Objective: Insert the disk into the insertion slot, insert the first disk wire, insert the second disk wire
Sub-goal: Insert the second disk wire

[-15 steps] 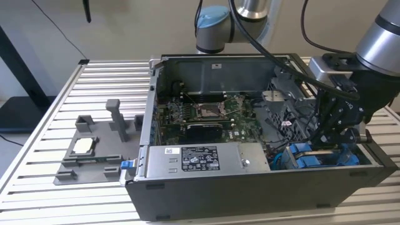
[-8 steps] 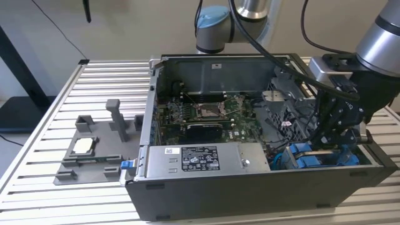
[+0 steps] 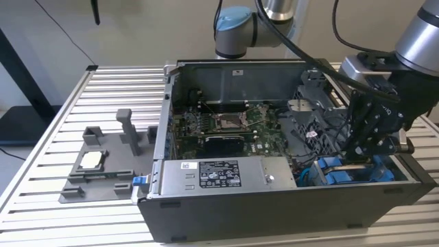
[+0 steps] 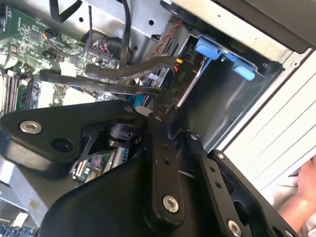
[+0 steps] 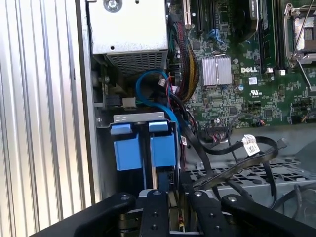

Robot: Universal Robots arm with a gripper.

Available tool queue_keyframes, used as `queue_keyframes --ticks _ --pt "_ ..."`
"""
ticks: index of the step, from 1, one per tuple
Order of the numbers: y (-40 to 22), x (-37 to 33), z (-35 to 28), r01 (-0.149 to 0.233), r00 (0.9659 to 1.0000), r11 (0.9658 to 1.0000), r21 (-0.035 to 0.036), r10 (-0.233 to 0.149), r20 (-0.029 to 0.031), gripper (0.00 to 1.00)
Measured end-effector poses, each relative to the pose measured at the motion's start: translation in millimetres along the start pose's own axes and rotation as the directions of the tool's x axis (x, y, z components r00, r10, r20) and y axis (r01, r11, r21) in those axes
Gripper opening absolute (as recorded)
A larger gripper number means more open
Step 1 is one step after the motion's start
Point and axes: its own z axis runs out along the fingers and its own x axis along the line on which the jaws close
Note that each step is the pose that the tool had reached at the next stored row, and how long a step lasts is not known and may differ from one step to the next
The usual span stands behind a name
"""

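Exterior view: an open grey computer case (image 3: 274, 211) lies on its side on a slatted metal table (image 3: 116, 87), its inside facing up. A green motherboard (image 3: 226, 123) covers the floor of the case, and a silver power-supply box with a white sticker (image 3: 219, 175) sits along the near wall. To the exterior view's left of the case, a grey plastic fixture (image 3: 103, 164) rests on the table with a small silver chip (image 3: 92, 160) lying in it.

At the exterior view's right, the robot arm (image 3: 418, 36) reaches down into the near right corner of the case. Its black gripper (image 3: 363, 154) hangs directly over the drive cage, the insertion slot (image 3: 343, 172), where bright blue plastic parts show.

First wrist view: two blue plastic frames stand side by side in the grey sheet-metal cage (image 5: 140, 118). The one nearer the motherboard belongs to the disk (image 5: 163, 148), which sits upright, already down inside its bay. The gripper's black linkages (image 5: 170, 207) are just beside that frame, in line with the disk's edge. A blue cable (image 5: 148, 86) loops above the cage, and black cables (image 5: 232, 153) trail across nearby.

Second wrist view: the fingers (image 4: 160, 106) come together near a black cable connector (image 4: 175, 71) beside the cage's blue tabs (image 4: 210, 49). Whether the jaws grip the connector or merely sit close to it cannot be told.
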Motion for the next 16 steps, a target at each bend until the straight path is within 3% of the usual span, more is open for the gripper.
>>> queue_keyframes --ticks 11,16 --pt "1.3 -1.4 -25.0 -0.001 1.0 1.0 0.0001 0.001 -0.0001 0.24" --pt "1.9 -1.7 -32.9 -0.001 1.0 1.0 0.0 0.001 0.0 0.24"
